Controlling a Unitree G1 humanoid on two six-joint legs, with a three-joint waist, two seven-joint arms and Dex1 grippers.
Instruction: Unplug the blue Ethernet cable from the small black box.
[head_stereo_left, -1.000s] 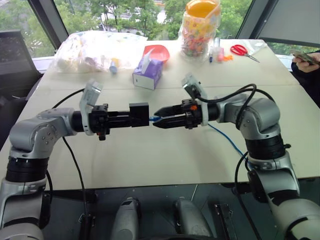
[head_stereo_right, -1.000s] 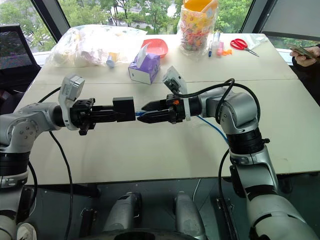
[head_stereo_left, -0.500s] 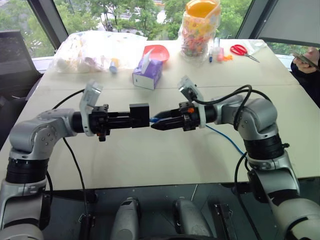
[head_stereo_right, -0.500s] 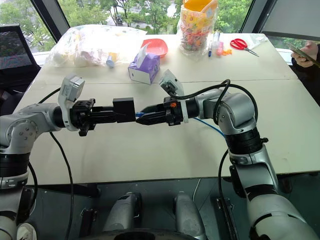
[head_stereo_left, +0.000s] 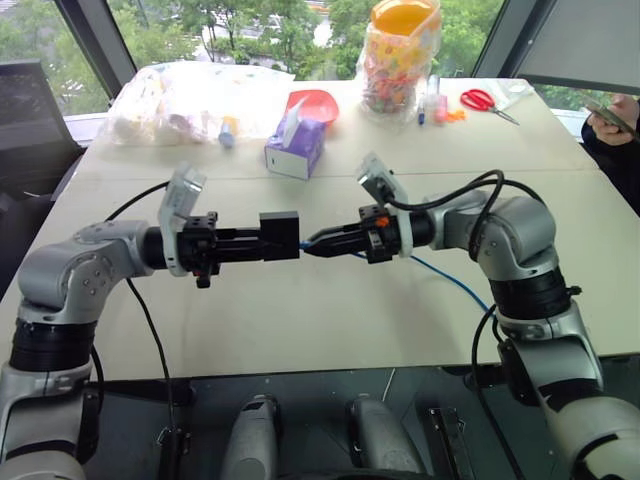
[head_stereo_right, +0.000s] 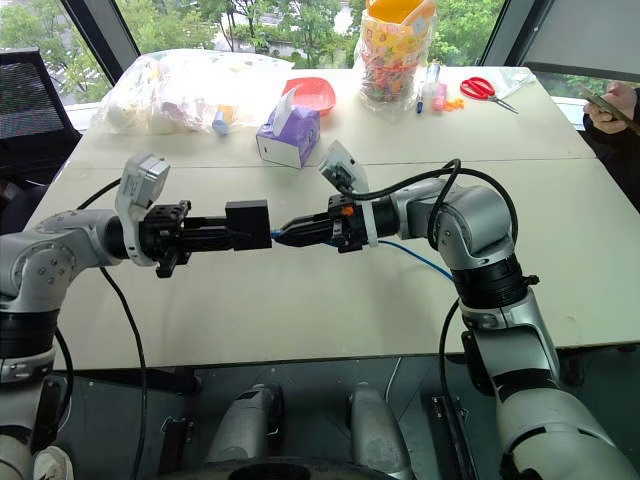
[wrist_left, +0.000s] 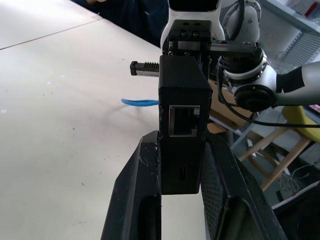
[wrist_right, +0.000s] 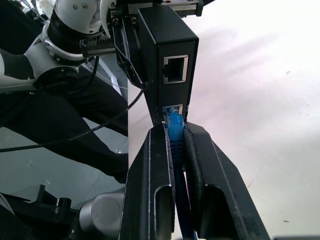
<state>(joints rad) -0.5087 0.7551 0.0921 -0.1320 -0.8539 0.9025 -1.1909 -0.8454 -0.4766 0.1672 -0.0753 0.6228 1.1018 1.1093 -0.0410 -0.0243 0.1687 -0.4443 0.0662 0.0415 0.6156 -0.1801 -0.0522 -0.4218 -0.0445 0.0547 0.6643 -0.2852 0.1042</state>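
Observation:
My left gripper (head_stereo_left: 256, 243) holds the small black box (head_stereo_left: 279, 233) level above the table, shut on its sides (wrist_left: 182, 115). From the right, my right gripper (head_stereo_left: 311, 243) meets the box end-on. Its fingers (wrist_right: 156, 150) are shut on the blue Ethernet cable (wrist_right: 174, 124) just behind the plug. The plug sits in the lower port of the box (wrist_right: 167, 55), and the port above it is empty. Behind the right gripper the blue cable (head_stereo_left: 452, 284) trails down across the table towards its right front edge.
At the back of the table (head_stereo_left: 330, 320) are a purple tissue box (head_stereo_left: 296, 148), a red bowl (head_stereo_left: 313, 103), a clear plastic bag (head_stereo_left: 190, 98), a jar of sweets (head_stereo_left: 400, 60) and red scissors (head_stereo_left: 487, 102). A person's hand with a phone (head_stereo_left: 612, 115) is at the far right.
The right gripper's fingers have closed from open onto the blue cable at the plug and edged slightly toward the box. The left gripper and box have stayed still.

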